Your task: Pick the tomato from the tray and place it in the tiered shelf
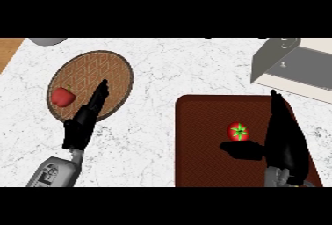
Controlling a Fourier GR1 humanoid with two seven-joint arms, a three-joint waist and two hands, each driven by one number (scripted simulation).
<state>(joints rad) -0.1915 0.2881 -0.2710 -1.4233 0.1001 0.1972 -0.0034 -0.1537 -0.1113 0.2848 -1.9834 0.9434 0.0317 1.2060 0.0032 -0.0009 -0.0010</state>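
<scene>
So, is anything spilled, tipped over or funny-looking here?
Nothing stands out. The round red tomato sits green top up on the dark brown rectangular tray, the red pepper lies on the round woven brown plate, and the grey metal shelf stands at the far right. No spill shows on the white marble counter.

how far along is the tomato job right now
Nothing done yet: the tomato sits on the tray, not in the tiered shelf. In hand: the right robot hand is open beside the tomato, thumb below it, not closed on it. Still to do: grasp, lift, carry to the shelf. The left robot hand rests open over the round plate with a red pepper.
</scene>
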